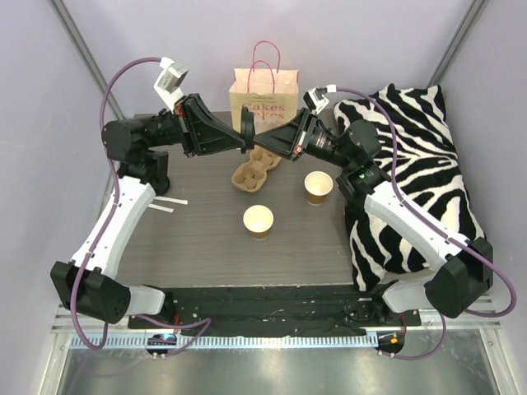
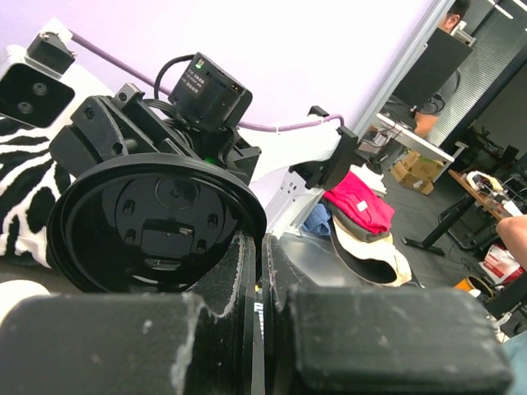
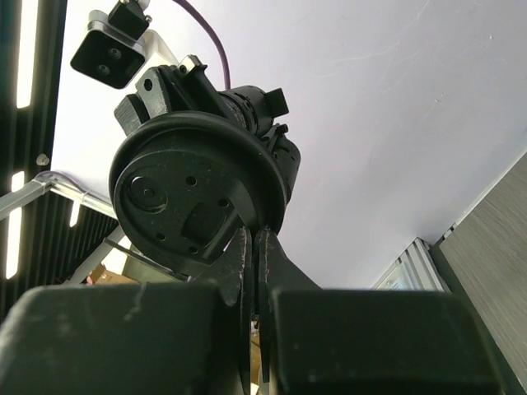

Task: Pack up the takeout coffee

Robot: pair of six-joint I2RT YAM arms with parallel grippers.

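Above the grey table, left hand and right hand sat tip to tip, both clamped on a round black plastic lid, brown pulp cup carrier beneath.

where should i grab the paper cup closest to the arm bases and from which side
Probably its rim wall, from straight above, straddling it inside and out. The tan paper cup with the white inside stands upright, mouth open, no lid, clear of the other tan paper cup and the brown cardboard cup carrier.
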